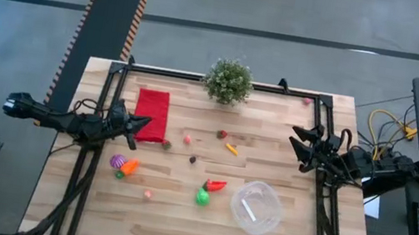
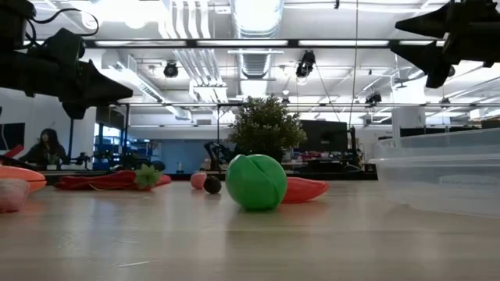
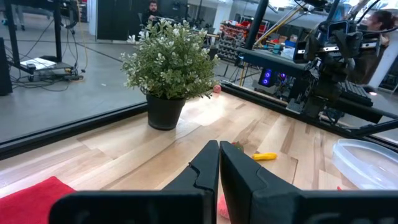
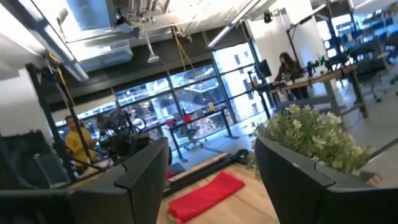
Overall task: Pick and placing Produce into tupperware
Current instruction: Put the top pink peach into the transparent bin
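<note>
The tupperware (image 1: 257, 208) is a round clear container standing on the table's near right part; in the low view the tupperware (image 2: 445, 179) fills the right side. Small produce lies scattered on the wood: a green piece (image 1: 203, 197) (image 2: 256, 181) beside a red chili (image 1: 216, 185), a purple piece (image 1: 117, 160) with an orange carrot (image 1: 129, 166), and pink, yellow and dark bits near the middle. My left gripper (image 1: 145, 124) (image 3: 219, 163) hangs shut above the red cloth's left part. My right gripper (image 1: 294, 139) (image 4: 211, 146) hovers open above the table's right side. Both are well above the table.
A potted plant (image 1: 229, 81) stands at the far edge's middle. A red folded cloth (image 1: 152, 114) lies on the left far part. A black frame rail (image 1: 224, 80) runs along the far edge and down both sides. Bare wood lies between the produce and the near edge.
</note>
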